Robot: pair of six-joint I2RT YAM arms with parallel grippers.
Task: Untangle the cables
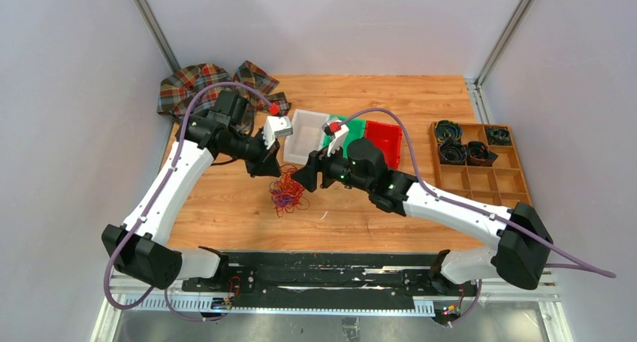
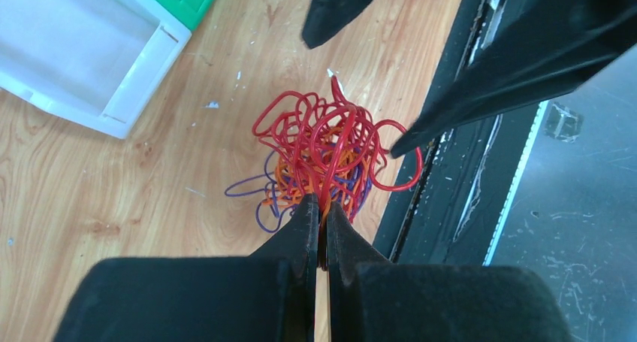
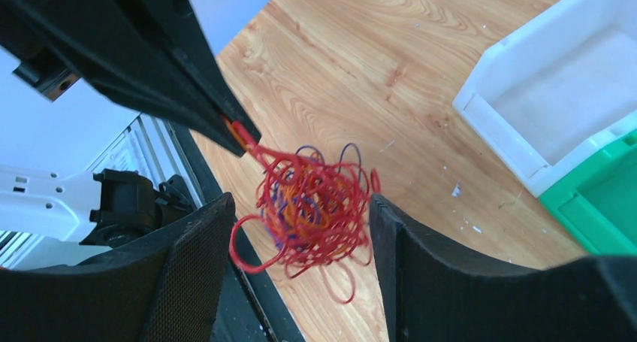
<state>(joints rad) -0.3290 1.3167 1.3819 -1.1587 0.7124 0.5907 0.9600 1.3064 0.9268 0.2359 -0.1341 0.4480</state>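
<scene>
The cables (image 1: 286, 192) are a loose tangle of red, orange and purple wires near the middle of the wooden table. My left gripper (image 2: 321, 205) is shut on red and orange strands at the tangle's edge and holds the bundle (image 2: 324, 155) lifted a little. In the right wrist view the tangle (image 3: 314, 207) hangs between my open right gripper's (image 3: 300, 207) two fingers, which stand on either side of it without clamping. In the top view the left gripper (image 1: 268, 167) is just above-left of the tangle and the right gripper (image 1: 308, 178) just to its right.
A white bin (image 1: 307, 137), a green bin (image 1: 347, 135) and a red bin (image 1: 384, 141) stand behind the tangle. A wooden compartment tray (image 1: 481, 164) with dark coils is at the right. A plaid cloth (image 1: 197, 86) lies at the back left.
</scene>
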